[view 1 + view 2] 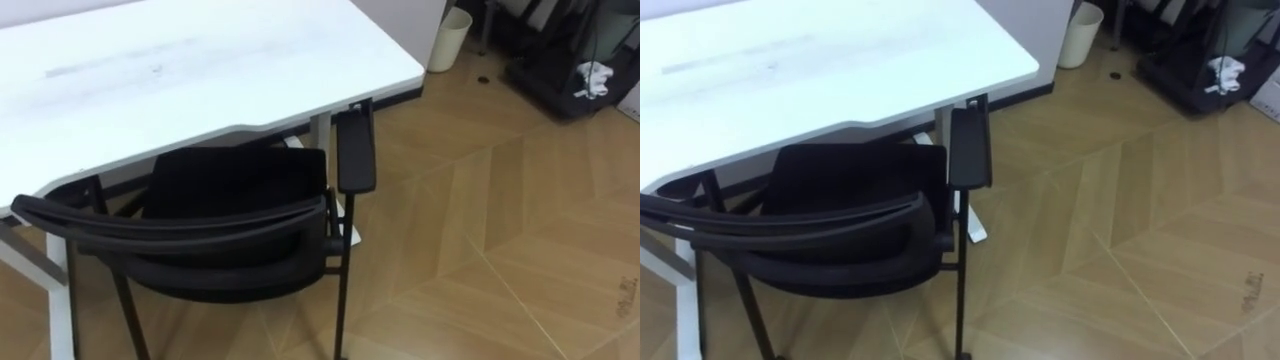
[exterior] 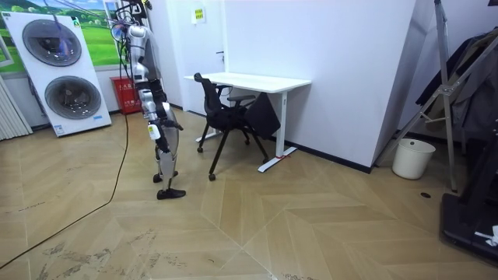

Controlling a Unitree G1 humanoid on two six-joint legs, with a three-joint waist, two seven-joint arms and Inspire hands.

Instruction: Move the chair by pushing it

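down at the lower left of the eye views, closest to the robot, is the chair (image 1: 230,215). it's black, and its curved backrest (image 1: 170,225) runs across the bottom left corner. the seat sits just past that, with its far edge tucked a bit under the desk (image 1: 180,70). one padded armrest (image 1: 355,150) sticks up near the middle of the frame, right by the desk's corner.

the desk is white and takes up the upper left. wood floor (image 1: 500,250) covers the right half. further back, at the top right of centre, there's a white bin (image 1: 449,38) against the wall. in the upper right corner is some dark gear with a scrap of white stuff (image 1: 592,78) on it.

over in the room view the robot stands at centre left, a little apart from the chair and on the room view's left of it. it isn't touching the chair. its right hand (image 2: 155,131) hangs low by the hip, and honestly i can't tell what state it's in from here.

behind it, in the upper left, are two stacked washers (image 2: 62,70) and a red box (image 2: 124,93).
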